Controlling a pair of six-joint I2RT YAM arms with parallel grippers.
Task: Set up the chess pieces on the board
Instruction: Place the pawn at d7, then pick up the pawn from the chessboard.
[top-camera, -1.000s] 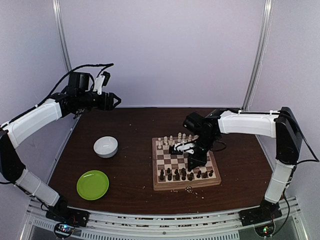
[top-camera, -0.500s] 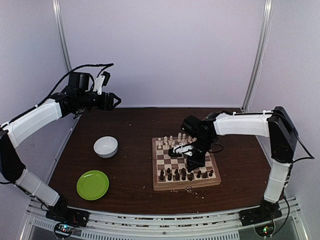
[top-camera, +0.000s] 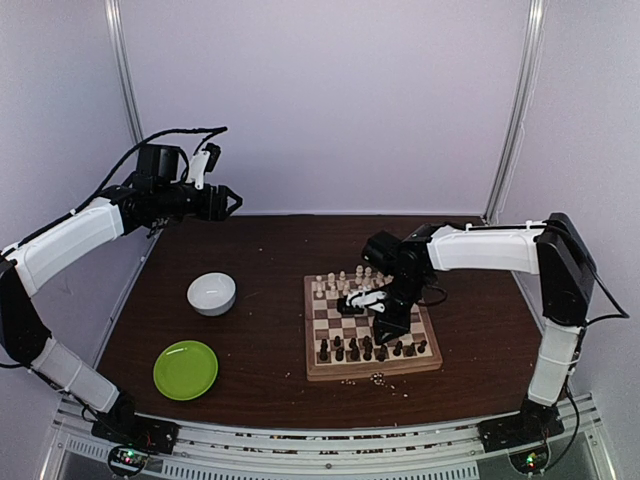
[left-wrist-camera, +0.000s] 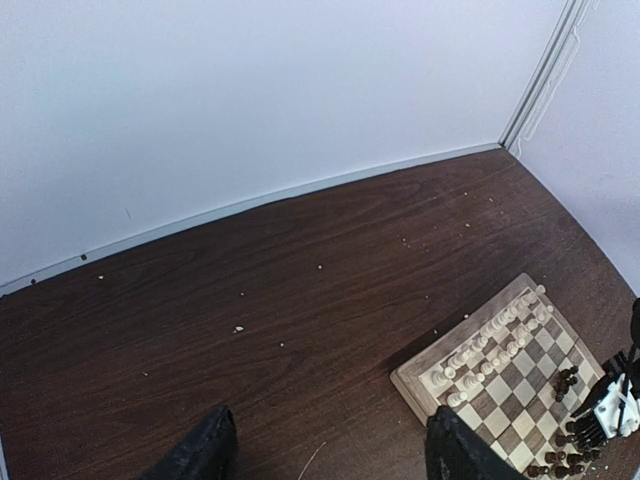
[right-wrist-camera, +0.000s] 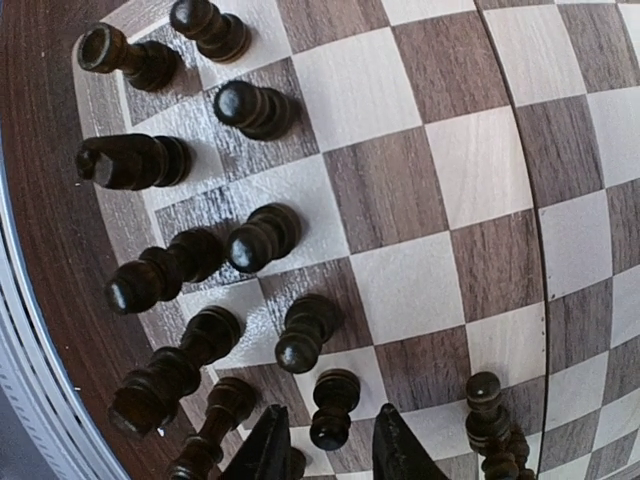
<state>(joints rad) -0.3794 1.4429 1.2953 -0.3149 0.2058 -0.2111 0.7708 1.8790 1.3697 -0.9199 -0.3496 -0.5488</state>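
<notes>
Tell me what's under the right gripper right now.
Below the right gripper lies the dark-piece end of the board: a dark pawn stands just under the gap between the open fingers, more dark pieces crowded beside it. Squares beneath the fingertips themselves are hidden.

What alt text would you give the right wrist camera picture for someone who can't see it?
Close view down onto a chequered chessboard, with dark brown chess pieces crowded along its left side. At the bottom edge the right gripper shows two dark fingertips held apart, one dark piece standing just ahead of the gap.
</notes>
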